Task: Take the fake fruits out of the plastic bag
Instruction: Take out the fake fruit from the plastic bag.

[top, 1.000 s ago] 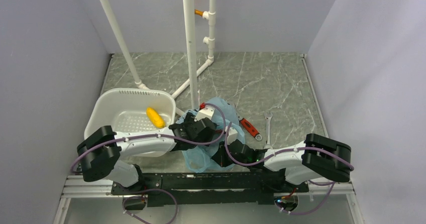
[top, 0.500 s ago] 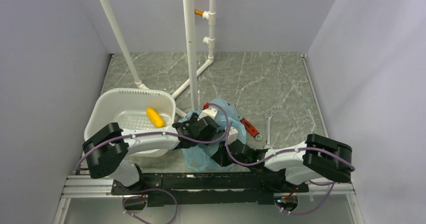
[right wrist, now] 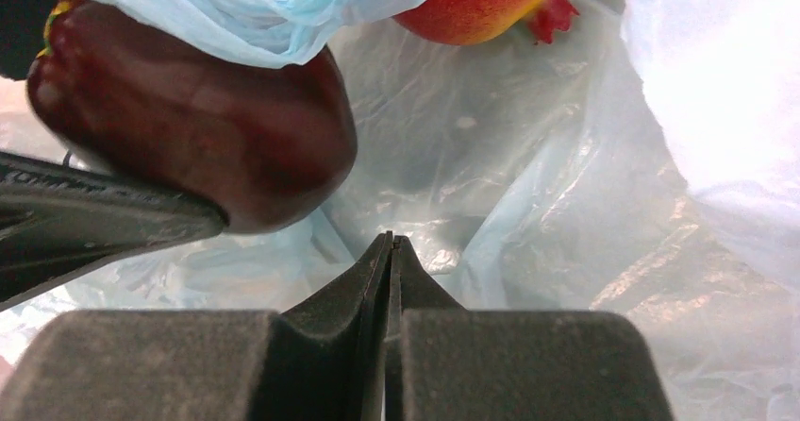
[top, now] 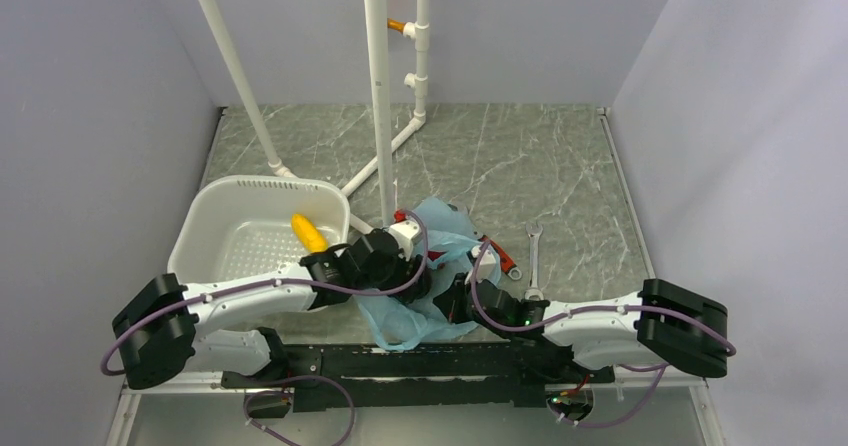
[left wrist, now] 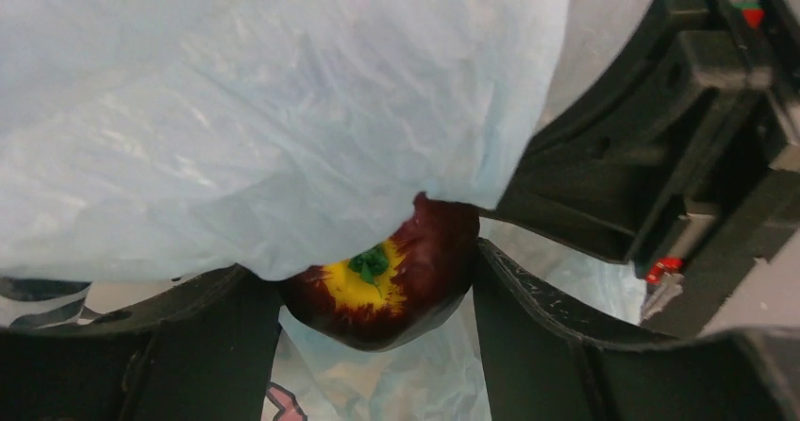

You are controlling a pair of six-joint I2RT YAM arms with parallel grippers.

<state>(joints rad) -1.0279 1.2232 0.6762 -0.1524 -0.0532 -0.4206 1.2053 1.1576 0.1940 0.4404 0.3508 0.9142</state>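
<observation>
The plastic bag lies crumpled, light blue, in front of the arms. My left gripper reaches into its mouth. In the left wrist view it is shut on the dark maroon round fruit, which is half covered by bag film. My right gripper is at the bag's near edge. In the right wrist view its jaws are pressed together on bag film. That view also shows the maroon fruit and the small red fruit inside the bag. The yellow fruit lies in the basket.
A white perforated basket stands left of the bag. A red-handled wrench and a silver spanner lie right of the bag. White pipes stand upright behind the bag on the marble-patterned floor.
My left arm has drawn back to the left, with its elbow lower and further left. The right arm has drawn back a little to the right. The bag has spread slightly to the front and right.
</observation>
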